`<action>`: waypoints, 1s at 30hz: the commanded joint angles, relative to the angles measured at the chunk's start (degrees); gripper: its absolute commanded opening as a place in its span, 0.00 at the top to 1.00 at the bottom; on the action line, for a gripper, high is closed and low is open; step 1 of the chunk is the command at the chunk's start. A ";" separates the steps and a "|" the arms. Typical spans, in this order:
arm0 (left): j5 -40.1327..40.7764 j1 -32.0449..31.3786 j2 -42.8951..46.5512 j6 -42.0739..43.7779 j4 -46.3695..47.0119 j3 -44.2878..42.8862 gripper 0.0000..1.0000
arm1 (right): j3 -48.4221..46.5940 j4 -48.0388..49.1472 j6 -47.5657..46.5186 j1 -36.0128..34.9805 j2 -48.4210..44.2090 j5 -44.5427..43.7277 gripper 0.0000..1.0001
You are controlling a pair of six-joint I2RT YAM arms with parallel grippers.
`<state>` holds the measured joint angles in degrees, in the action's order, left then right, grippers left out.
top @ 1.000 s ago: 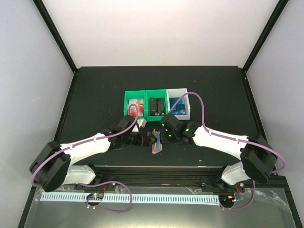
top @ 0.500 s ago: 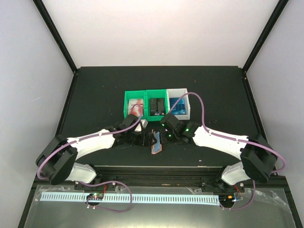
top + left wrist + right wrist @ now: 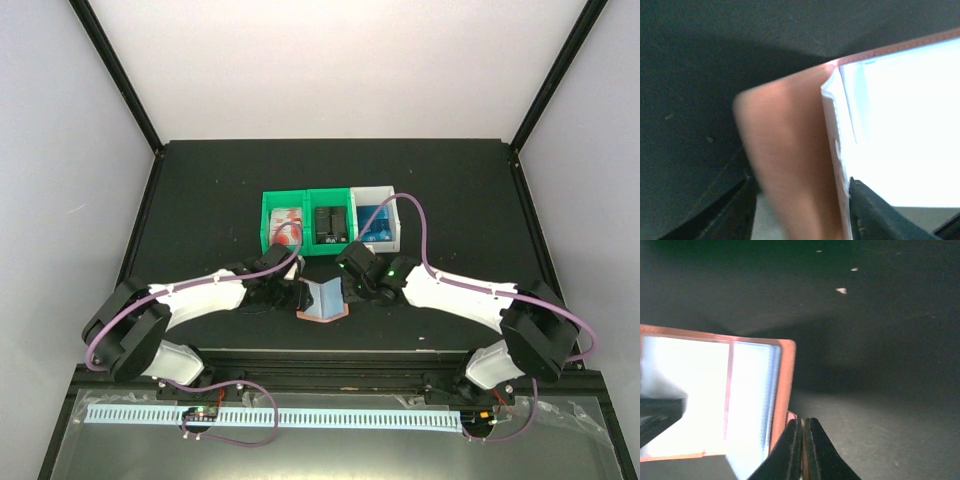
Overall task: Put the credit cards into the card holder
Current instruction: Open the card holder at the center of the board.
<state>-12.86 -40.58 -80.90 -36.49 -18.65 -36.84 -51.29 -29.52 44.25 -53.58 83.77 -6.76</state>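
Open card holder flanked by left gripper (right gripper pinching edge).

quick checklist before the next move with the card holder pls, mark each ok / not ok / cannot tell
1. Card holder lies open on the table, pale slots facing up: ok.
2. Right hand is shut on the holder's right edge, by the little tab: ok.
3. Left hand straddles the opposite brown flap, but whether its grip is firm: cannot tell.
4. A card is in a hand, ready to insert: not ok. The credit cards lie in the left green bin.
5. A hand is free to fetch a card: not ok, both are at the holder.
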 commanded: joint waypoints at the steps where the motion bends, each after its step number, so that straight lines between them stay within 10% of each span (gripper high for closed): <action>1: 1.52 0.05 3.10 -1.04 -1.03 0.52 0.56 | -0.68 -2.60 1.21 0.25 0.30 -7.10 0.87; 6: -1.40 0.06 2.76 -1.81 1.33 1.29 0.76 | -1.21 -1.56 0.09 0.19 -3.90 -6.58 0.65; 17: -4.70 0.05 2.56 -3.15 4.41 2.23 0.80 | -3.55 1.41 -1.78 -2.96 -2.66 -0.84 0.62; 30: 1.14 0.45 6.42 -8.36 3.64 6.44 0.54 | -11.35 -2.35 0.68 -10.85 14.96 -5.66 0.43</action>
<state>-14.85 -40.58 -78.08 -42.22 -14.63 -31.90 -59.35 -29.28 44.03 -62.52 96.64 -7.62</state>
